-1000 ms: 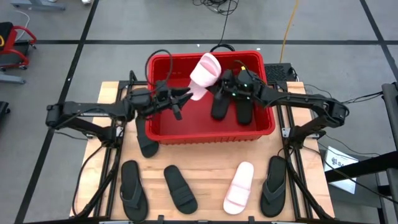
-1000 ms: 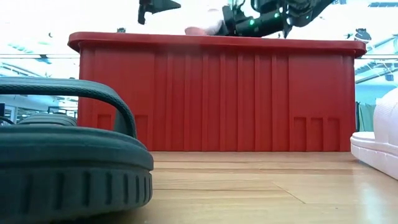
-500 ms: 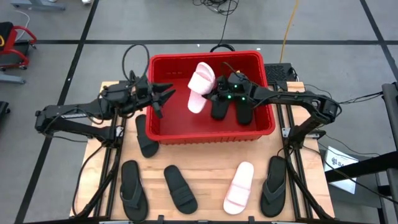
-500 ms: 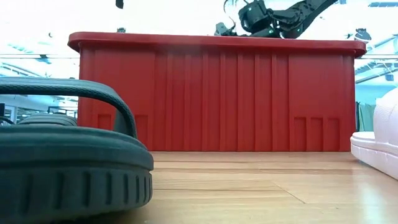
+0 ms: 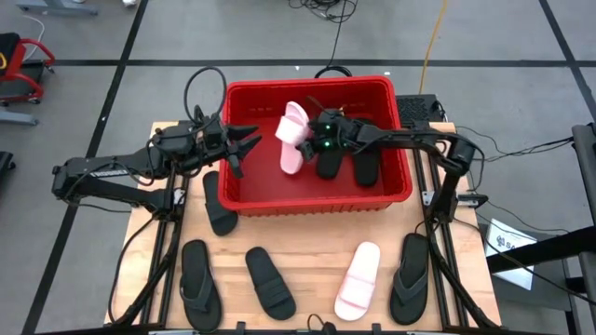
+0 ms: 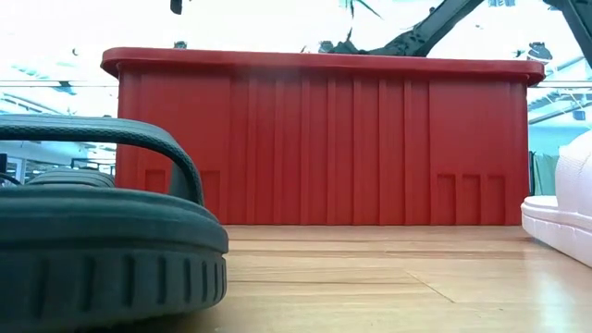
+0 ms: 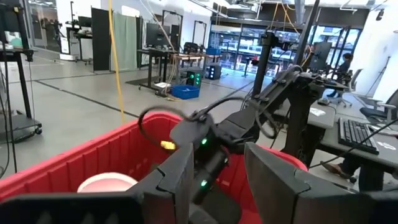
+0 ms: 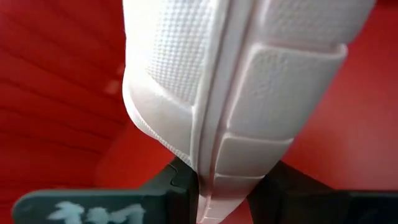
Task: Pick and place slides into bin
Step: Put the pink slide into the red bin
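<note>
While the right pincer clenches a pale pink slide on edge inside the red bin, the left pincer hangs released over the bin's left rim, holding nothing.

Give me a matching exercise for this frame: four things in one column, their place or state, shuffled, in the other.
1. pale pink slide
2. right gripper
3. left gripper
4. second pale slide

a. lying on the wooden table, in front of the red bin
b. open, empty, at the bin's left wall
c. held over the bin's floor
d. shut on a slide inside the bin

Pairs: 1-c, 2-d, 3-b, 4-a
</note>
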Tool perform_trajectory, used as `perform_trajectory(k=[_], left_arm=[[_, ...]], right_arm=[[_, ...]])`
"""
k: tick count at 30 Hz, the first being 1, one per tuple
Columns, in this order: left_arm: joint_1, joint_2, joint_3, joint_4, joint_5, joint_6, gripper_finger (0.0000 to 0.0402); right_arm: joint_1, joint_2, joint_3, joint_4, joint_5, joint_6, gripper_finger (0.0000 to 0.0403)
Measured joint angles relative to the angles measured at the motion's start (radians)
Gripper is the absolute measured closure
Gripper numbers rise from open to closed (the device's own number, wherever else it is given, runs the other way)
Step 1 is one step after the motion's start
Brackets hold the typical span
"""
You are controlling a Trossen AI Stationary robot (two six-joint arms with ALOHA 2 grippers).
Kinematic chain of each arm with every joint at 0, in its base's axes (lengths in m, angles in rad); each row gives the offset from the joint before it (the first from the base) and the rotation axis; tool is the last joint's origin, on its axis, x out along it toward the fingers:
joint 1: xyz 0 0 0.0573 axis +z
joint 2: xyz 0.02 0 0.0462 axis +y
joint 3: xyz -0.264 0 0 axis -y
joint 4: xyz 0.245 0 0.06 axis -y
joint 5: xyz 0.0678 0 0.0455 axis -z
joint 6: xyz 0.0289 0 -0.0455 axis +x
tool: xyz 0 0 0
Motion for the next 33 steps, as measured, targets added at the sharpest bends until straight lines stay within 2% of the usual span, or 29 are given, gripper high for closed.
perform_trajectory(k=[4, 14, 22, 33], left_arm=[[0.0, 0.0, 0.0, -0.001, 0.0, 0.002, 0.0261], [0.0, 0.0, 0.0, 0.0, 0.01, 0.052, 0.0261], [0.0, 0.0, 0.0, -0.001, 0.011, 0.054, 0.0261], [0.0, 0.001, 0.0, -0.002, 0.011, 0.052, 0.0261]], right_arm=[[-0.013, 0.001, 0.0, -0.055, 0.062, 0.013, 0.0322], [-0.021, 0.001, 0.0, -0.061, 0.04, -0.016, 0.0322], [-0.02, 0.001, 0.0, -0.047, 0.039, -0.044, 0.025], [-0.018, 0.001, -0.001, -0.003, 0.068, -0.067, 0.0226]])
